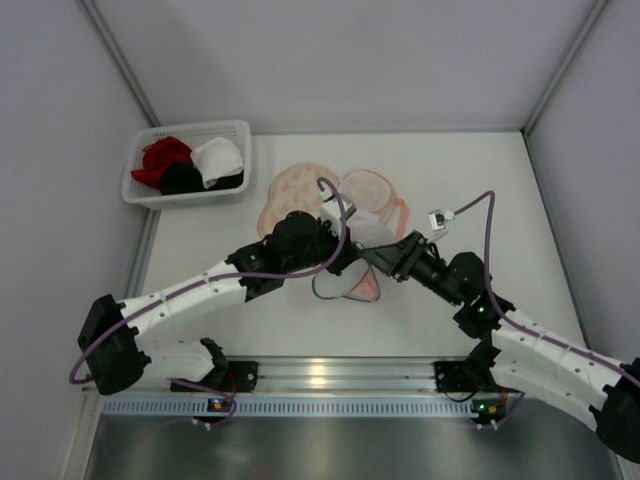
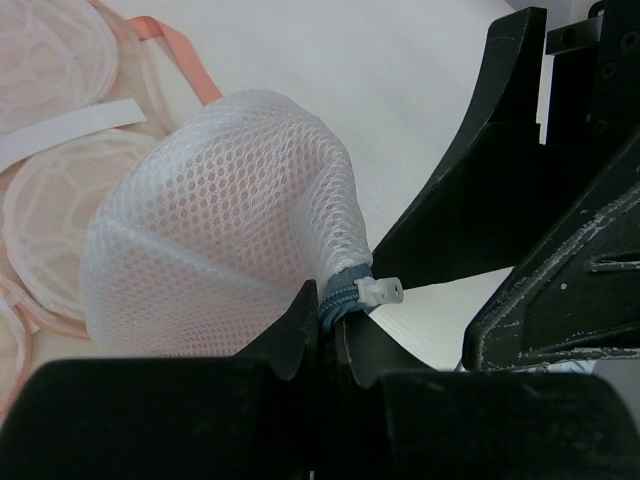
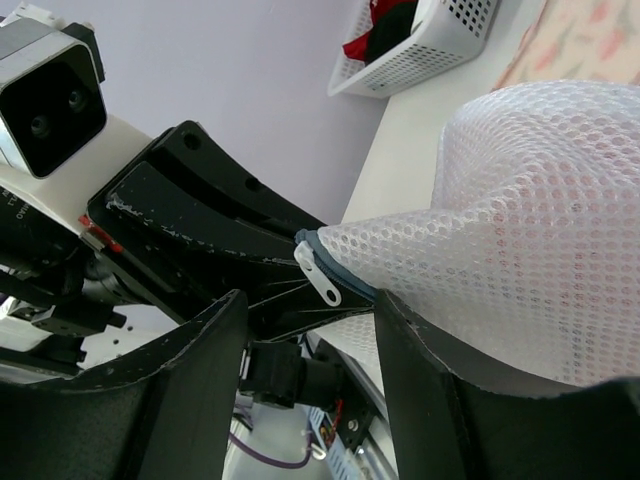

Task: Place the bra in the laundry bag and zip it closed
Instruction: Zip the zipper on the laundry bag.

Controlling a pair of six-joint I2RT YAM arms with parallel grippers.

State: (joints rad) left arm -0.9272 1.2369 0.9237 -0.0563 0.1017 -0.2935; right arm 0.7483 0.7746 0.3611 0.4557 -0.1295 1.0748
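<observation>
The left pincer (image 2: pixel 328 322) is clamped on the blue-grey zip end of the laundry bag (image 2: pixel 220 230), a white mesh dome lifted off the bench (image 2: pixel 400 80). The right pincer (image 3: pixel 310 305) is parted, its fingers either side of the white zip pull (image 3: pixel 322 275) without touching it. A pinkish tint shows through the mesh. Two peach floral rounds (image 1: pixel 300 195) lie behind, and a white basket (image 1: pixel 140 188) of garments sits back-left.
</observation>
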